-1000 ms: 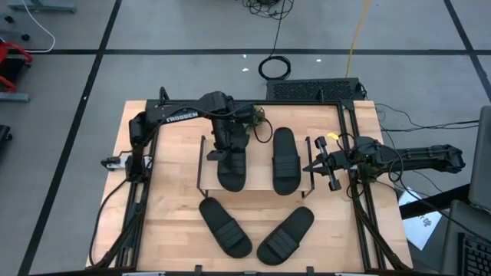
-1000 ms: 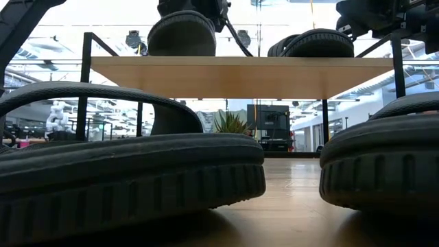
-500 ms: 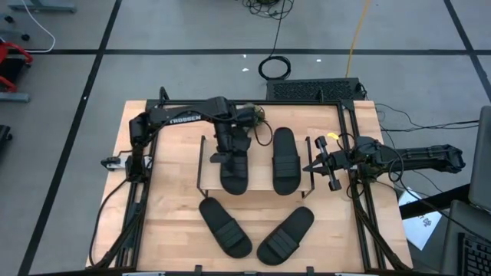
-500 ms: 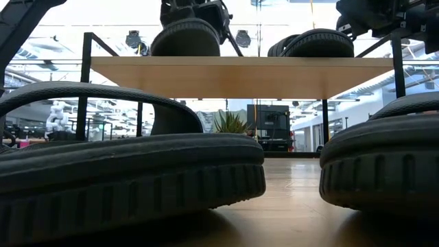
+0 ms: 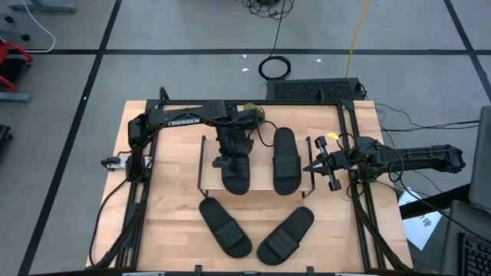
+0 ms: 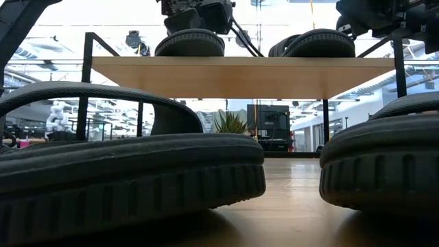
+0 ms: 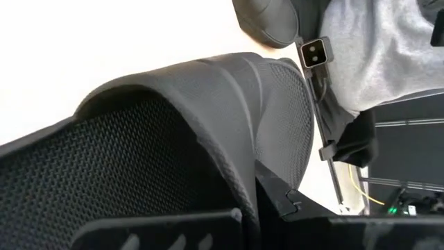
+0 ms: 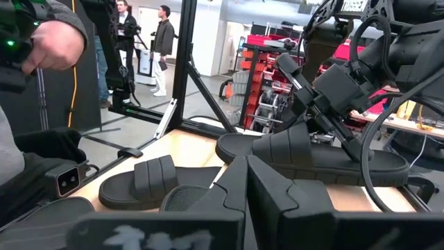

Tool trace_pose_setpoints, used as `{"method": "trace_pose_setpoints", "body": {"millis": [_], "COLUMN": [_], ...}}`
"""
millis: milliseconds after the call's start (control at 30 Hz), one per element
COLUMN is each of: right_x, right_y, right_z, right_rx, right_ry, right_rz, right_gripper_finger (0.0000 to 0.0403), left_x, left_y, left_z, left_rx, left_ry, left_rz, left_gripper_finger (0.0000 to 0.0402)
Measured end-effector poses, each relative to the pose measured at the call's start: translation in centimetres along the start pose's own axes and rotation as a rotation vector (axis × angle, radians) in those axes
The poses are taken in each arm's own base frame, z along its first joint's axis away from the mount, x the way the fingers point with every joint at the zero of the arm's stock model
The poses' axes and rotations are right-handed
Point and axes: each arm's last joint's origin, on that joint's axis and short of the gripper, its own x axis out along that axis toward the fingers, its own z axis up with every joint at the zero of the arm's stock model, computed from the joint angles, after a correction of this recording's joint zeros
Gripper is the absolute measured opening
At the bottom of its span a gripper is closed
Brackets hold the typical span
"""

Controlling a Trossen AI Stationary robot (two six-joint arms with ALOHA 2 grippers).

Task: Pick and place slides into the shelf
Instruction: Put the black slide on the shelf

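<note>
Low view puts us right down on the table [image 5: 169, 207], and closest to us are two black slides still waiting there, the left table slide [image 6: 130, 171] and the right table slide [image 6: 384, 161]. From above we see them lying in a V shape, toes pointing toward each other, near the front edge.

A bit farther back stands the shelf [image 6: 240, 75]. On its top board lie two more slides. The right shelf slide [image 5: 285, 159] sits flat and alone. The left shelf slide [image 5: 235, 172] has our left gripper [image 5: 229, 151] clamped on it at the strap end. Our fingers are squeezed together on the slide, and it looks like it now rests on the board.

Off to the side, past the shelf's right legs, our right gripper [image 5: 321, 165] waits with its fingers closed on nothing.

Farther back we see a person's sleeve [image 7: 388, 48] in the room.

What could go wrong? If we pull away before letting go, we could drag the slide off the board. It lies close to the front edge, so a small tug may tip it down onto the slides below. If we swing wide, our arm could bump the other shelf slide too.
</note>
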Motion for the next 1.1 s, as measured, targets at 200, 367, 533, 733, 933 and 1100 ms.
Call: {"method": "trace_pose_setpoints", "body": {"millis": [200, 367, 533, 733, 933, 1100], "right_x": [0.0, 0.0, 0.0, 0.0, 0.0, 0.0], "right_y": [0.0, 0.0, 0.0, 0.0, 0.0, 0.0], "right_z": [0.0, 0.0, 0.0, 0.0, 0.0, 0.0], "right_rx": [0.004, 0.009, 0.009, 0.009, 0.009, 0.009], "right_ry": [0.000, 0.000, 0.000, 0.001, 0.001, 0.001], "right_rz": [0.000, 0.000, 0.000, 0.000, 0.000, 0.000], "right_gripper_finger": [0.0000, 0.0000, 0.0000, 0.0000, 0.0000, 0.0000], "left_x": [0.0, 0.0, 0.1, 0.0, -1.2, -2.6], "left_y": [0.1, 0.1, 0.3, 0.2, -0.9, -2.1], "left_z": [0.0, 0.0, 0.0, 0.0, -0.2, -0.5], "left_rx": [0.003, -0.024, -0.039, -0.043, -0.013, 0.013], "left_ry": [0.008, 0.012, 0.016, 0.022, 0.005, -0.003], "left_rz": [0.030, 0.042, 0.054, 0.067, 0.117, 0.205], "left_gripper_finger": [0.0002, 0.0027, 0.0078, 0.0161, 0.0236, 0.0275]}}
